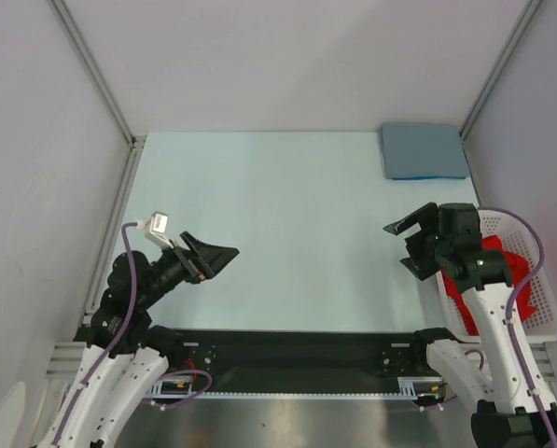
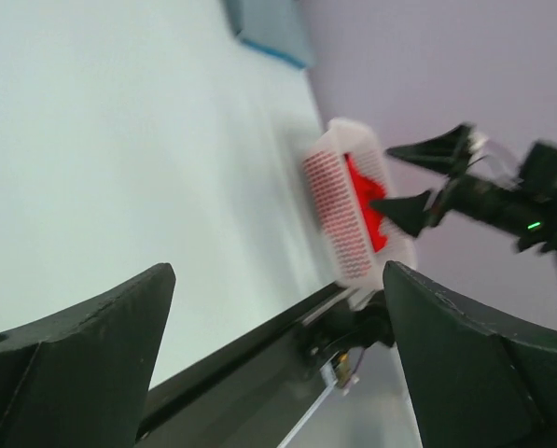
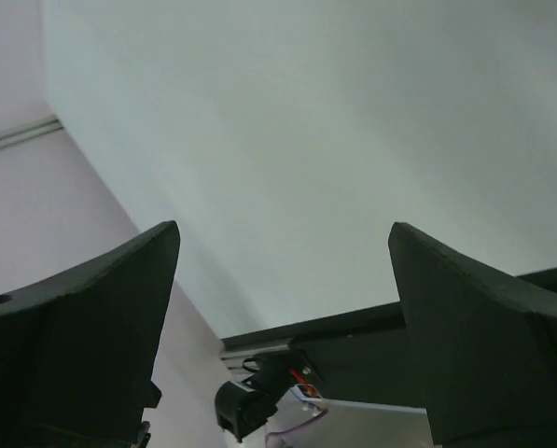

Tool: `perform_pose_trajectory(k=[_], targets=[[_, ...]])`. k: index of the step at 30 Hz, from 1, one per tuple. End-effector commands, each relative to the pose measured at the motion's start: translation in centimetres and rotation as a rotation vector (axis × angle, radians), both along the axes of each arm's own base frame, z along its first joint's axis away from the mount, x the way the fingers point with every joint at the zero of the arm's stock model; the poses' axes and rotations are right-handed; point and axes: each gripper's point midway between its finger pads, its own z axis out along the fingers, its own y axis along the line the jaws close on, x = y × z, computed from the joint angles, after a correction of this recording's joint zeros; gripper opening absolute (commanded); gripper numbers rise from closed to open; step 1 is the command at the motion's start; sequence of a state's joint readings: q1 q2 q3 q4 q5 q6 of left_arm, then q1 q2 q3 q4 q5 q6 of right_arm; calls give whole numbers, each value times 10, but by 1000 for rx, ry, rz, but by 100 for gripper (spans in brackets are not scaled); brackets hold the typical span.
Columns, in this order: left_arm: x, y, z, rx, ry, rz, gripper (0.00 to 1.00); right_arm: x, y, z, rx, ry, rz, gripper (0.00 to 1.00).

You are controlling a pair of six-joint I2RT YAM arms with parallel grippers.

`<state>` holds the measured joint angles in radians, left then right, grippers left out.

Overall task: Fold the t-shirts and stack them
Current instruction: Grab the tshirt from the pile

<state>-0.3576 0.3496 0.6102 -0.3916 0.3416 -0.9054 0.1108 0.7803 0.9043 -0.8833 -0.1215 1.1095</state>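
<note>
A folded blue t-shirt lies at the table's far right corner; it also shows in the left wrist view. A red t-shirt lies crumpled in a white basket at the right edge, also seen in the left wrist view. My left gripper is open and empty, raised above the table's near left. My right gripper is open and empty, raised just left of the basket. Both wrist views show wide-apart fingers with nothing between them.
The pale green table is walled by grey panels on the left, back and right. A black rail runs along the near edge between the arm bases.
</note>
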Motion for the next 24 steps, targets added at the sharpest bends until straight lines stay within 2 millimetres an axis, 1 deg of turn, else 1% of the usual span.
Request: perform_pose_trajectory(k=[1,2,3,4,5,6,7,8,9,10,11,12,14,16,17,18,19,20,22,23,24], targets=[[-5,8,-19,174,10,-27,100,-11,-43,-4,-257,101,-53,100],[-7,7,-11,190,-30,-48,100,-9,-49,1,-276,105,-69,100],[-11,4,-7,235,-91,-100,100,-4,-52,-1,-267,117,-69,100],[-13,4,-4,254,-124,-120,100,-1,-53,1,-279,96,-26,100],[-17,5,-1,273,-141,-131,100,4,-45,7,-243,62,11,100],[-18,8,0,310,-169,-133,100,12,-59,14,-241,31,-52,100],[-14,16,-2,336,-163,-84,100,14,-64,20,-241,8,-82,100],[-16,23,-8,361,-125,-53,100,18,-67,25,-248,-29,-82,100],[-15,30,-12,373,-89,-11,100,28,-77,36,-262,-90,-123,100],[-9,46,-16,401,-64,84,100,30,-84,39,-272,-99,-160,100],[-13,53,-27,424,-8,109,100,32,-101,40,-311,-90,-238,100],[-14,57,-30,427,7,129,100,33,-108,41,-332,-83,-264,100],[-18,48,-32,421,-26,66,100,39,-131,31,-416,-21,-306,100],[-21,40,-32,430,-69,4,100,39,-148,24,-514,51,-311,100],[-22,35,-31,422,-70,-31,100,42,-162,9,-574,132,-318,100],[-23,32,-31,420,-69,-47,100,39,-170,2,-613,190,-329,100],[-23,29,-28,413,-71,-66,100,40,-179,2,-641,230,-361,100],[-23,27,-23,409,-87,-81,100,38,-192,-9,-675,310,-386,100],[-26,19,-23,418,-105,-150,100,41,-207,-16,-706,348,-386,94],[-26,17,-23,419,-113,-166,100,41,-217,-19,-704,359,-409,86],[-26,15,-25,420,-109,-176,100,48,-224,-26,-694,360,-417,82]])
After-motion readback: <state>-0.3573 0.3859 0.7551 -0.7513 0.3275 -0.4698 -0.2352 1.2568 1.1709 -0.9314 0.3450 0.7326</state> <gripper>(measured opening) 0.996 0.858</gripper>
